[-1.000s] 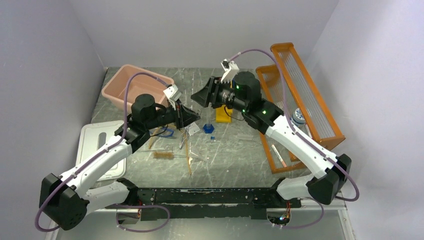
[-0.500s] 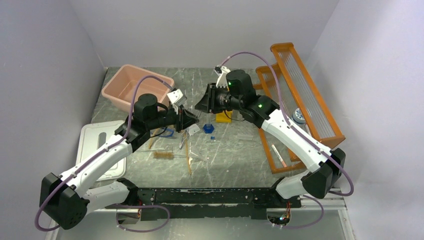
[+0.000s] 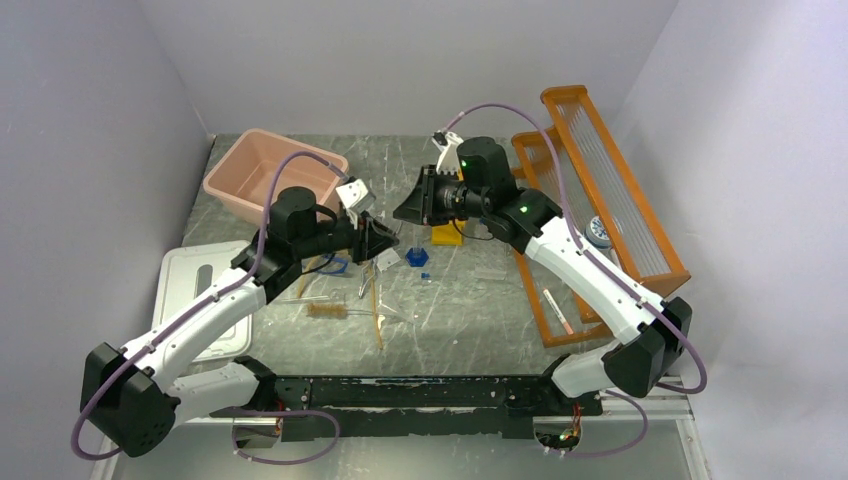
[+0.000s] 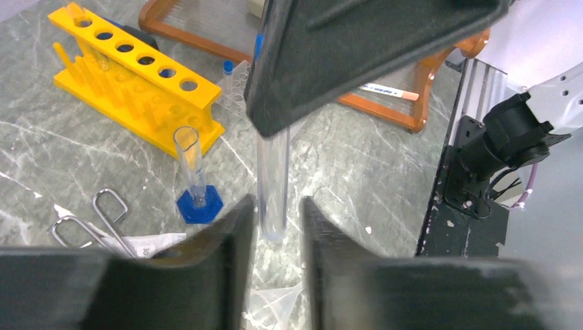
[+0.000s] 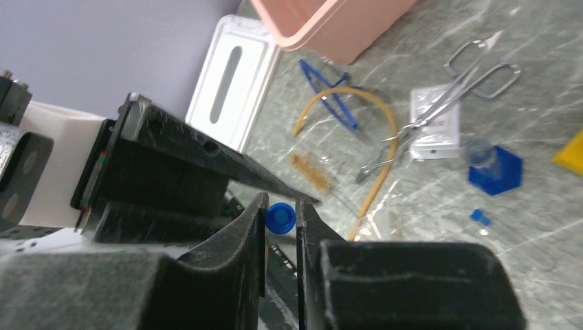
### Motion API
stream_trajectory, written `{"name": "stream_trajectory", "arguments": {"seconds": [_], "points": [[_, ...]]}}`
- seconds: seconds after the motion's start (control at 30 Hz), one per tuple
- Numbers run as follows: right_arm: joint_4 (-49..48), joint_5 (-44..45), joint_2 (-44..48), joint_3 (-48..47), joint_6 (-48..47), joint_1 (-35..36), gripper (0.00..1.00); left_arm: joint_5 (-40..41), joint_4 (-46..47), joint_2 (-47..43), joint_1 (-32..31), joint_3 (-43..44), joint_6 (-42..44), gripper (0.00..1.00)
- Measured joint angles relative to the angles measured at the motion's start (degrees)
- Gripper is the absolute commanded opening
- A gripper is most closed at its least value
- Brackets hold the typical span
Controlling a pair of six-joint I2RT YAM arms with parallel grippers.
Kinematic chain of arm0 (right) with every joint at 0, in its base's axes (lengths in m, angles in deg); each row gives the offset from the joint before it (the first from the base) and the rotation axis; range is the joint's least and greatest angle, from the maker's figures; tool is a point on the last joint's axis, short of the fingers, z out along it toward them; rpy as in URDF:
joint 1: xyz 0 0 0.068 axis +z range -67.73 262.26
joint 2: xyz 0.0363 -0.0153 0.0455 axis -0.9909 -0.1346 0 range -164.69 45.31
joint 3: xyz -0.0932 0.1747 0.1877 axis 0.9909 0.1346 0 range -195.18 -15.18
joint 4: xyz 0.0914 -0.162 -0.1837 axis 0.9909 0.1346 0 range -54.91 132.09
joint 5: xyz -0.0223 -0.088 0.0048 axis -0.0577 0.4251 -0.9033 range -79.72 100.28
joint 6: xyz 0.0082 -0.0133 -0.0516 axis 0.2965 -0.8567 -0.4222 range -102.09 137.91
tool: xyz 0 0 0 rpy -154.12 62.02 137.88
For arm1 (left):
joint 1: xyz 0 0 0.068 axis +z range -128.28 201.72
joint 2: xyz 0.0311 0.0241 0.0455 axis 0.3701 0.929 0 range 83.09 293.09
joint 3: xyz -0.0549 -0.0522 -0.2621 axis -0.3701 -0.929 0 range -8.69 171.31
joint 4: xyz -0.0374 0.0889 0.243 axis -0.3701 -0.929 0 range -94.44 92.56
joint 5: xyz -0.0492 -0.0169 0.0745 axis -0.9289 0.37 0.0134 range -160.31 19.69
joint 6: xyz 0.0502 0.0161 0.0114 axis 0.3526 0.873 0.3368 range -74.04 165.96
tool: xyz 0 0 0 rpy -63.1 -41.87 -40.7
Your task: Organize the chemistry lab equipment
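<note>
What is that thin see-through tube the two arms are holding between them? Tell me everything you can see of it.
The tube is slim, clear and glass-like, looks empty, and has a blue cap on one end. It is held above the table, touching nothing there. The right gripper clamps the capped end. The rounded other end sits between the fingers of the left gripper, which seem not quite closed on it.

A robot test cell staged as a chemistry lab: plain grey walls [image 3: 100,100] enclose a marbled table [image 3: 470,300] holding a yellow tube rack [image 4: 130,75], glass cylinder [image 4: 190,165] and scissors [image 5: 417,126]
</note>
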Motion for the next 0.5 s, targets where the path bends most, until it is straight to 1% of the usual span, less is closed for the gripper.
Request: {"name": "stream_trajectory", "arguments": {"seconds": [0.03, 0.07, 0.1, 0.13, 0.17, 0.23, 0.33, 0.5], "points": [[0.09, 0.31, 0.07, 0.0, -0.2, -0.02, 0.08, 0.13, -0.02, 0.02, 0.0, 0.0, 0.09, 0.58], [0.2, 1.2, 0.15, 0.0, -0.66, -0.2, 0.08, 0.55, -0.35, 0.04, 0.0, 0.0, -0.42, 0.66], [0.39, 2.45, 0.35, 0.0, -1.31, -0.5, 0.08, 0.96, -0.52, 0.15, 0.0, 0.0, -0.55, 0.72], [0.7, 4.15, 0.55, 0.0, -2.05, -0.9, 0.08, 1.42, -0.66, 0.31, 0.0, 0.02, -1.03, 0.79], [1.07, 5.57, 0.74, 0.0, -2.78, -1.2, 0.08, 2.01, -0.81, 0.55, 0.0, 0.02, -1.6, 0.82], [2.05, 10.29, 1.51, 0.0, -4.81, -1.77, 0.08, 3.58, -1.05, 1.03, 0.0, 0.02, -2.97, 0.83], [2.62, 19.15, 3.78, 1.46, -8.0, -2.16, 0.08, 5.68, -1.11, 1.22, 0.0, 0.02, -4.94, 0.82], [0.07, 32.85, 9.88, 11.65, -11.58, -3.26, 0.08, 9.16, -0.63, 1.51, 0.0, 0.02, -7.8, 0.8]]}}
